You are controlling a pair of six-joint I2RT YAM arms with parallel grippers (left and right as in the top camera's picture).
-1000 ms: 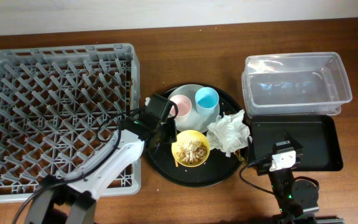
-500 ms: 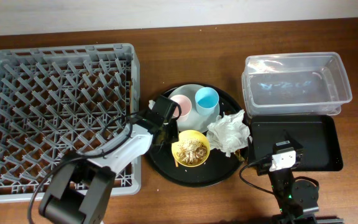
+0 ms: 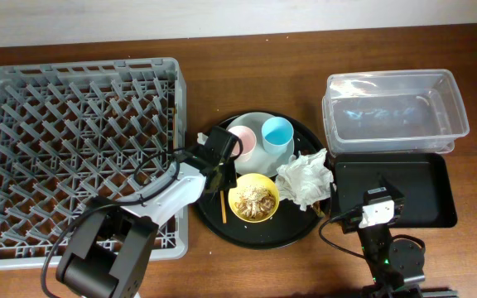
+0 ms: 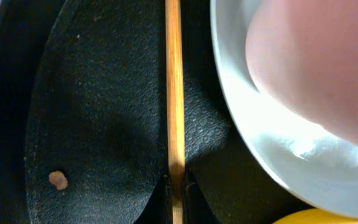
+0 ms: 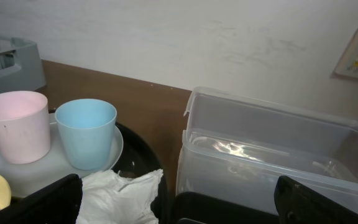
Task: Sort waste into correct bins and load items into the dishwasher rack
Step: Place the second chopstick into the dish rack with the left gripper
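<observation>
Overhead view, working from the near table edge outward.

- Right gripper (image 3: 383, 189) hung over the near left part of the shallow black rectangular tray (image 3: 425, 194). In the right wrist view its fingers (image 5: 36, 202) sat at the two lower corners, spread wide, with nothing between them.
- Round black tray (image 3: 259, 232) sat at mid-table, between the rack and the two bins.
- On its near half was the yellow bowl (image 3: 270, 192), upright, with beige noodle scraps (image 3: 253, 199) inside.
- Crumpled white napkin (image 3: 305, 176) lay just right of the bowl, touching it, at the round tray's right rim.
- One wooden chopstick (image 3: 223, 203) lay just left of the bowl, running near to far. Its far end met the left gripper (image 3: 220, 170).
- Left wrist view: the stick ran straight up the frame over black textured surface. Dark finger surfaces closed against it from both sides at the lower edge, so the gripper was clamped on it. A small crumb (image 4: 57, 180) lay left of the stick.
- No second chopstick could be made out.
- Pale round plate (image 3: 259, 122) lay on the far half of the round tray. It carried the pink cup (image 3: 243, 141) on the left and the blue cup (image 3: 277, 135) on the right, both upright, mouths up, close together.
- Clear plastic tub (image 3: 396, 112) stood just beyond the rectangular tray at far right.
- Grey dishwasher rack (image 3: 73, 141) filled the left side from near edge to far, with no dishes among its pegs.
</observation>
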